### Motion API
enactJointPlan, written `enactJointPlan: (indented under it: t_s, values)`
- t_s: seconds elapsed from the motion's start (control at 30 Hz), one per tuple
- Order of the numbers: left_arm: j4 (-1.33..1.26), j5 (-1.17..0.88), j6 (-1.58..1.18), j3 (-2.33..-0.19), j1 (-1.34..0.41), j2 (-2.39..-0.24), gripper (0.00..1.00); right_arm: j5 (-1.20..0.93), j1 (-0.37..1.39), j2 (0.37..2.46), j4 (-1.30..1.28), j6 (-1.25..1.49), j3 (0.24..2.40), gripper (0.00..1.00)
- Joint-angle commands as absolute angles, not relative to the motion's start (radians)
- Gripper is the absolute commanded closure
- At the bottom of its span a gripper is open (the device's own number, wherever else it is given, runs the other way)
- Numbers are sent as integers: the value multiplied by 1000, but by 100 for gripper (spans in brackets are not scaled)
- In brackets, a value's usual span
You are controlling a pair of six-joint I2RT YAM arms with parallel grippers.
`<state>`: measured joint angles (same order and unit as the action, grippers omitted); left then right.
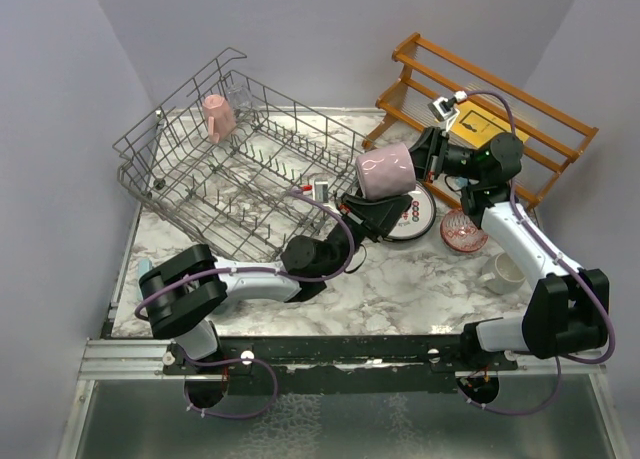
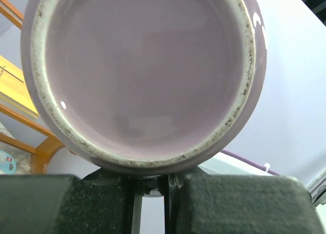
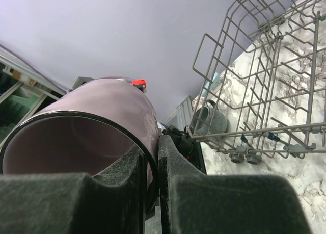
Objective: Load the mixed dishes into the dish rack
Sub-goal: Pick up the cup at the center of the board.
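A mauve mug [image 1: 385, 171] hangs on its side above the table, right of the dish rack [image 1: 230, 169]. My right gripper [image 1: 428, 157] is shut on its rim, one finger inside and one outside [image 3: 153, 162]. My left gripper [image 1: 372, 207] sits under the mug's base [image 2: 142, 71], its jaws [image 2: 153, 193] nearly together on a small part of the mug, likely the handle. A pink mug [image 1: 217, 117] stands in the rack's far end. On the table lie a black-rimmed plate [image 1: 415, 217], a red bowl [image 1: 463, 229] and a cream mug [image 1: 503, 272].
An orange-brown wooden shelf [image 1: 500, 109] with a yellow sheet [image 1: 480, 129] stands at the back right. A grey-teal mug [image 3: 209, 121] lies on the table beside the rack's wheeled near corner [image 3: 239, 155]. Grey walls close in the table at left, back and right.
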<state>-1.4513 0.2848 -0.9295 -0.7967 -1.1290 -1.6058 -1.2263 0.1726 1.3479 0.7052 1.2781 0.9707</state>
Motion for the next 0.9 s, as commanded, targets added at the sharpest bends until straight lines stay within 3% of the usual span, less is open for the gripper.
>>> enactJointPlan:
  t_s: [0.0,0.37,0.87]
  values:
    - [-1574,330,-919,-824,-1122,-1602,100,-1241,180,1301,762,1288,957,98]
    - [-1595,324,-876,-764,-1121,-1532,100,-1254,170,1275,760,1247,946,46]
    - [-1506,300,-826,-652,-1109,-1380,100,-1326,127,1238,843,1204,933,27]
